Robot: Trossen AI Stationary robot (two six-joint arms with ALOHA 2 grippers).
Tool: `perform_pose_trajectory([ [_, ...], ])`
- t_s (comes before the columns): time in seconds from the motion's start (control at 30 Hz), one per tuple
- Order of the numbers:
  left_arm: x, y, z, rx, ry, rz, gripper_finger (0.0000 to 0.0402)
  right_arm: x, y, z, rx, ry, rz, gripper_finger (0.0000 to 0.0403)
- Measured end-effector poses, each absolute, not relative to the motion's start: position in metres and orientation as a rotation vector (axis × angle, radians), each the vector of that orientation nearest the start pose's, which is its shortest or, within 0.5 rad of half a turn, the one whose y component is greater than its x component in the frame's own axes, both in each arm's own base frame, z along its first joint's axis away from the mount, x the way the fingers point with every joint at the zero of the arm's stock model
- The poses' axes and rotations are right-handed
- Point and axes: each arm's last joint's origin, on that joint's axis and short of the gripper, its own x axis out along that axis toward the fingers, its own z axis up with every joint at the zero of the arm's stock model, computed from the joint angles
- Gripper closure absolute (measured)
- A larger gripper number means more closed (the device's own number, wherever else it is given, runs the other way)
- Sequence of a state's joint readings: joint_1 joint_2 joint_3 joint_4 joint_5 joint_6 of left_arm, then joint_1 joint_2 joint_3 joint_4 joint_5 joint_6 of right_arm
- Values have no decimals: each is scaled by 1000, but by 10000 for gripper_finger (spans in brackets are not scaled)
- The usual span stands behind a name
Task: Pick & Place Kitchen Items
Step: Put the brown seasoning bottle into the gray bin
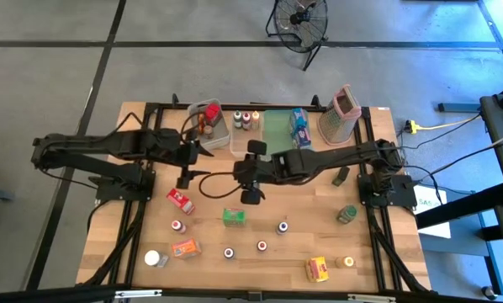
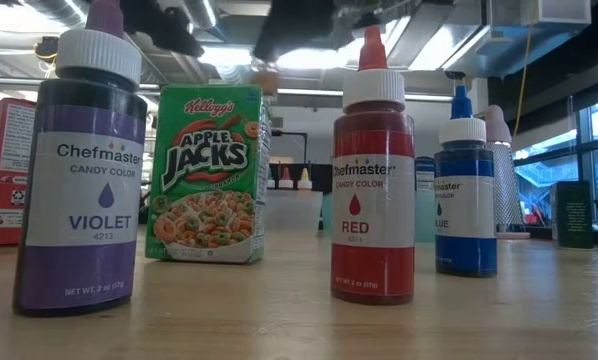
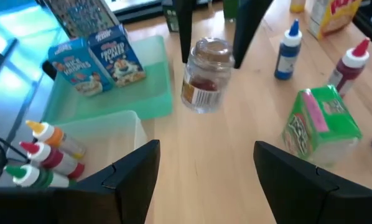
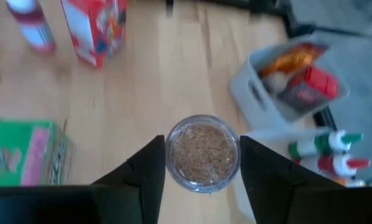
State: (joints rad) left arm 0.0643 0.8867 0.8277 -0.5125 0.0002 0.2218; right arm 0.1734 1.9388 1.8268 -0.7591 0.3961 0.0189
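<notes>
Jar (image 4: 202,152) between right gripper's (image 4: 201,163) jaws

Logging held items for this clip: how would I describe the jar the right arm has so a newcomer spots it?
Start at the green tray on the table's far side. Just in front of it hangs the right gripper, jaws closed on a small clear glass jar. Unlike the capped colour bottles nearby, it is squat, with brown contents.

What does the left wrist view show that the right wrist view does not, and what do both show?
Only the left wrist view: two cereal boxes on the green tray, and a blue bottle. Only the right wrist view: the jar's brown contents from above, and a grey bin of packets. Both: the glass jar between the right gripper fingers, and the green box.
</notes>
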Motion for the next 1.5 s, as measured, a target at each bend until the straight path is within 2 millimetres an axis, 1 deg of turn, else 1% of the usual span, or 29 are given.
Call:
perform_pose_trajectory([
  [0.23, 191, 12, 284, 204, 474, 10, 146, 431, 64, 321, -254, 710, -192, 226],
  [0.5, 195, 12, 282, 207, 373, 18, 146, 433, 63, 323, -257, 675, -188, 226],
  [0.73, 199, 13, 277, 181, 380, 18, 146, 435, 63, 325, -274, 654, -182, 226],
  [0.9, 211, 13, 270, 176, 391, -1, 146, 435, 63, 326, -273, 646, -182, 226],
  [1.07, 219, 13, 268, 195, 374, -2, 146, 435, 63, 326, -275, 649, -181, 226],
  [1.37, 218, 13, 271, 202, 350, -1, 146, 435, 63, 325, -275, 650, -182, 226],
  [1.5, 220, 13, 270, 201, 354, -2, 158, 435, 61, 325, -274, 653, -185, 226],
])
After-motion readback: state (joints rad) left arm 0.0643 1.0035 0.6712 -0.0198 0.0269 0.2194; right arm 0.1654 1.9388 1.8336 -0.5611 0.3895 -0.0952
